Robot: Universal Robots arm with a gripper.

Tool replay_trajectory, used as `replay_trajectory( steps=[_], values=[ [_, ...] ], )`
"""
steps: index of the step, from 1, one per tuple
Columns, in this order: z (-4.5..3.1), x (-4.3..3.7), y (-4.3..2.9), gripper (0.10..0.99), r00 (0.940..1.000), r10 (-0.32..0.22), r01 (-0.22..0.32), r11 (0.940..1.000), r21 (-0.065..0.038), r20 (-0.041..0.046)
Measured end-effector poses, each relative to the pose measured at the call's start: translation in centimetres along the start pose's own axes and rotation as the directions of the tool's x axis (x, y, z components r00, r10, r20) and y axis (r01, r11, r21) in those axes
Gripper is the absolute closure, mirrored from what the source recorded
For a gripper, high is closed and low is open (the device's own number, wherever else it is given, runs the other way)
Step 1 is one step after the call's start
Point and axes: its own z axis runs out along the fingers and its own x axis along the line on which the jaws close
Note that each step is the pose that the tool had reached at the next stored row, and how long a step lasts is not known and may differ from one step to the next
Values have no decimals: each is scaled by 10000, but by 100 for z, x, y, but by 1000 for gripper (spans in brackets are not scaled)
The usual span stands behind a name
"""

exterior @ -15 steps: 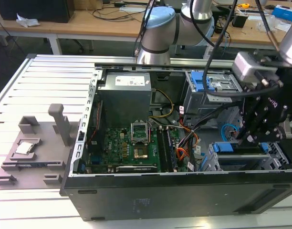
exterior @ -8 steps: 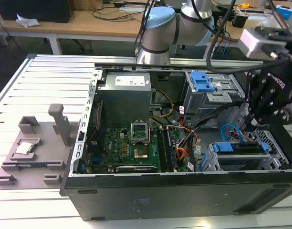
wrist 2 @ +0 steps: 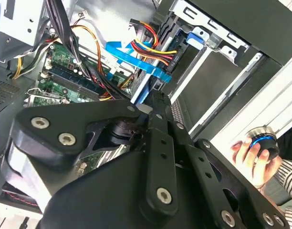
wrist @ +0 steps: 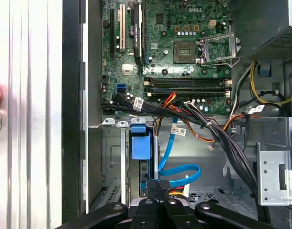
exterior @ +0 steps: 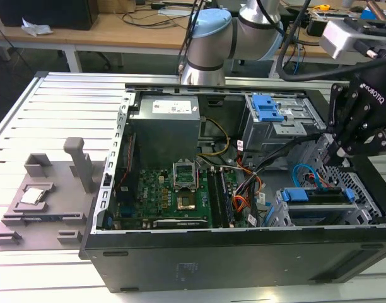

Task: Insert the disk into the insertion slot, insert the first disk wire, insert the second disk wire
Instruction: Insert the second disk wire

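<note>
One disk (exterior: 316,197) — on edge, handle outward

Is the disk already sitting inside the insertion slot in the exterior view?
Yes, the disk stands inside the insertion slot, its blue handle at the bay's front.

The pincer (exterior: 340,153) hangs in a tight pocket at the case's right end: the disk (exterior: 316,197) sits just below, a blue cable (wrist: 177,172) loops beside it, and a thick black wire bundle (wrist: 217,136) crosses toward the circuit board (exterior: 174,199).
</note>
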Motion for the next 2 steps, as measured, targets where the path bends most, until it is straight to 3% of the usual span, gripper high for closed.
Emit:
replay_trajectory(
  steps=[2],
  values=[
    [0,0,0,980,10000,0,0,10000,0,-1]
  ],
)
